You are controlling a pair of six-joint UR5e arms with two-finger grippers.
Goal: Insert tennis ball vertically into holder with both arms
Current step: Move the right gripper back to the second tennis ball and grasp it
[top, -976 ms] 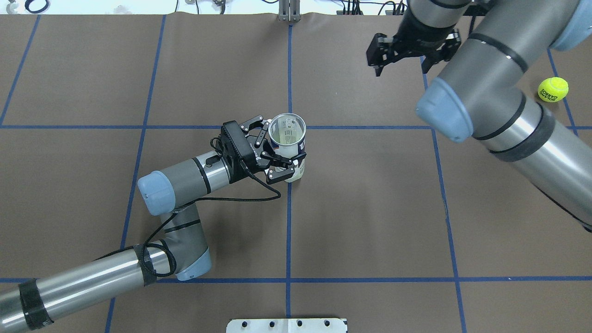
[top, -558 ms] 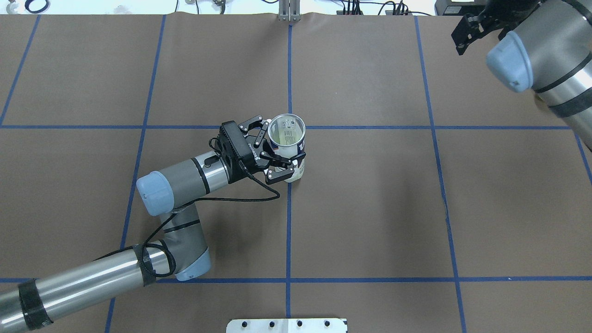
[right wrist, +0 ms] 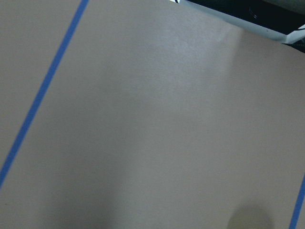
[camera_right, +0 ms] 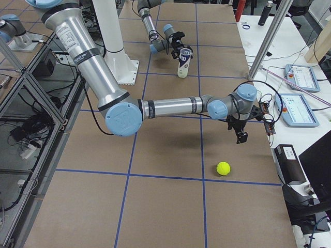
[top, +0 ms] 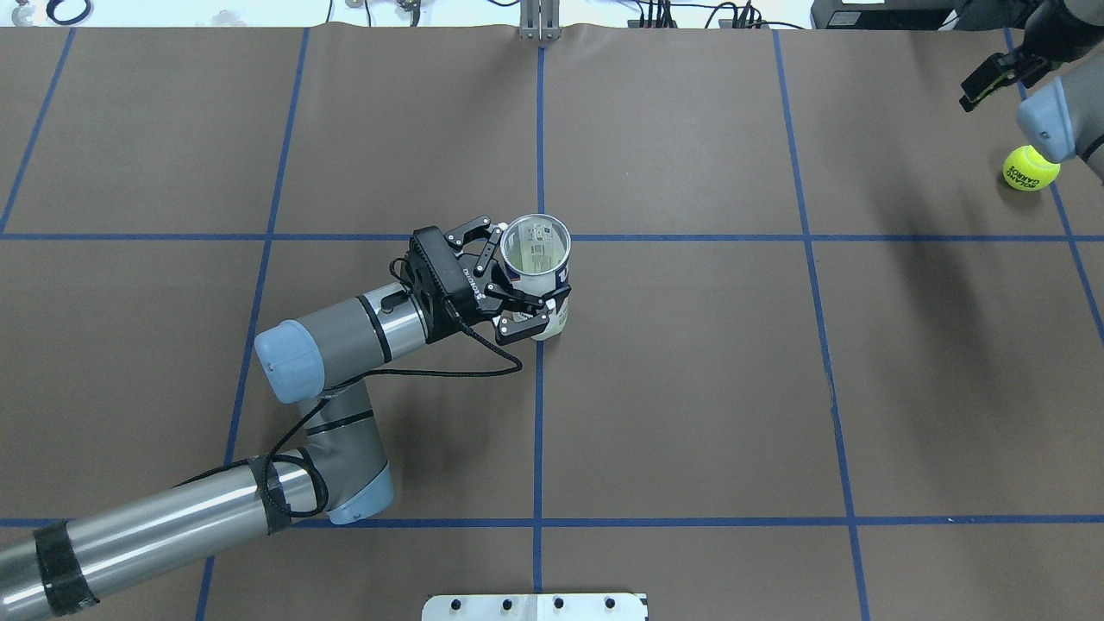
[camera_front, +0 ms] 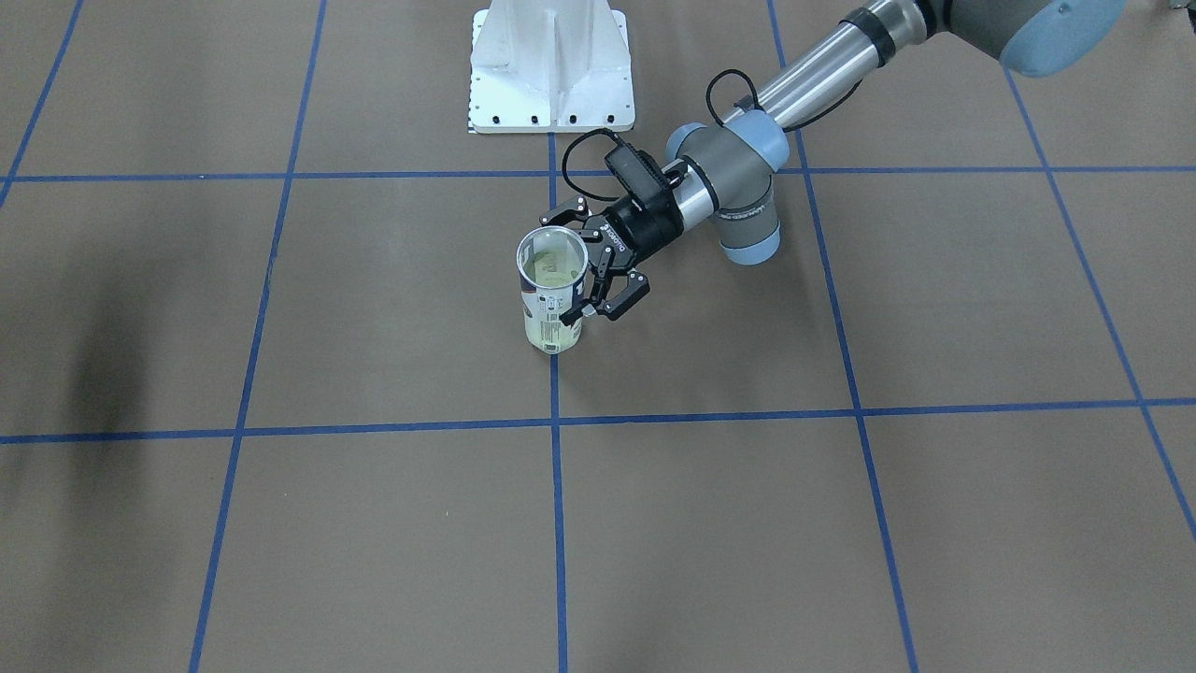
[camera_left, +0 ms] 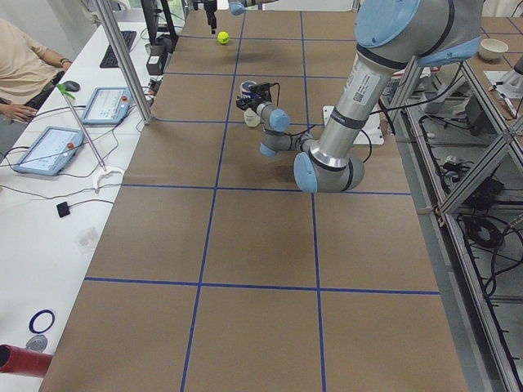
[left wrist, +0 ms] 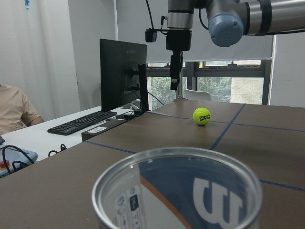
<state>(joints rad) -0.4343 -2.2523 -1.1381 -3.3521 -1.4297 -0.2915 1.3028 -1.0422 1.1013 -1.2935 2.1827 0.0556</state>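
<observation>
One holder (camera_front: 549,322) stood upright and open-topped at the middle of the desk (top: 690,414), with the left hand (top: 509,280) open around its side. A pale yellow-green tint showed low inside; the contents could not be determined. The tennis ball (top: 1031,167) lay near the far right corner. The right hand (camera_right: 241,135) hung close by, and the set of its fingers could not be told. Brown paper with blue tape lines covered the desk. A monitor (left wrist: 121,71) stood beyond it.

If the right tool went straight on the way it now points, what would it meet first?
Probably the bare brown table paper: the right tool points down beside the tennis ball, not over it.
</observation>
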